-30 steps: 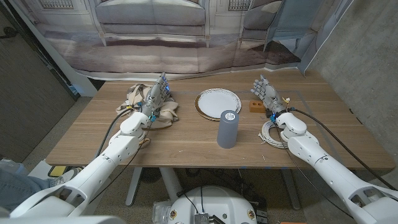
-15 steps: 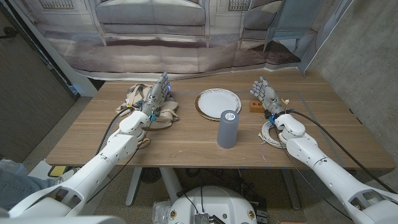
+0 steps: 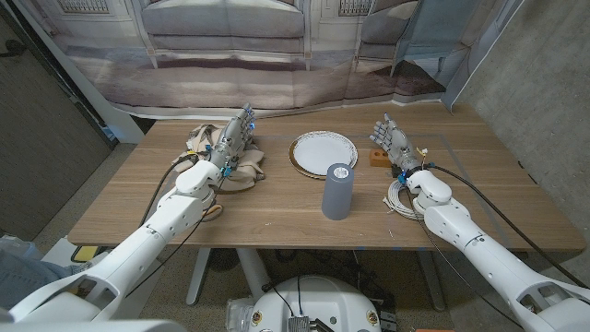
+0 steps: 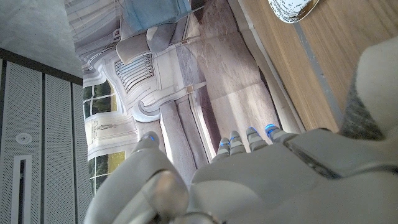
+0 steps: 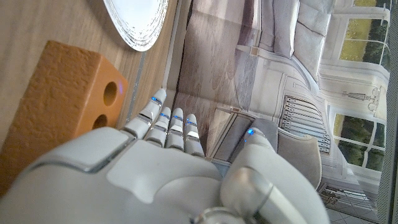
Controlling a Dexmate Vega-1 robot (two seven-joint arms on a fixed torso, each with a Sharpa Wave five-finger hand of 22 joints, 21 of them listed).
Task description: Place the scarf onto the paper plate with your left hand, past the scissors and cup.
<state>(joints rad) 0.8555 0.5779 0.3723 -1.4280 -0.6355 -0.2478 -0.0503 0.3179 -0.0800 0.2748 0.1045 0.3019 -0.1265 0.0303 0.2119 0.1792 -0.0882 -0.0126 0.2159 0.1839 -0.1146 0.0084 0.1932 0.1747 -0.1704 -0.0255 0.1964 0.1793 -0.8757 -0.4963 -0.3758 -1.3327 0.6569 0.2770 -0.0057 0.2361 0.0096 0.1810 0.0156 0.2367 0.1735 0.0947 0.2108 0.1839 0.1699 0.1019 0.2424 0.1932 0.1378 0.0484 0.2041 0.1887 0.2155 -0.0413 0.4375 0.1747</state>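
The beige scarf point(image 3: 241, 169) lies crumpled at the table's far left. My left hand point(image 3: 232, 143) stands just above it, fingers stretched out towards the far edge and holding nothing; the left wrist view shows the back of that hand point(image 4: 267, 180) with straight fingers. The white paper plate point(image 3: 323, 150) sits at the far middle, to the right of the scarf, and its rim shows in both wrist views point(image 4: 292, 7) point(image 5: 137, 22). A tall grey cup point(image 3: 337, 191) stands just in front of the plate. My right hand point(image 3: 394, 143) is raised and open at the far right.
An orange block point(image 3: 376, 158) with round holes lies just beside my right hand point(image 5: 155, 174) and shows close up in the right wrist view point(image 5: 62, 106). A coil of white cable point(image 3: 403, 198) lies by my right wrist. A pale loop point(image 3: 214, 210) pokes out under my left forearm.
My left hand has risen and tipped a little towards the far edge over the scarf. The right hand, plate and cup have stayed put.
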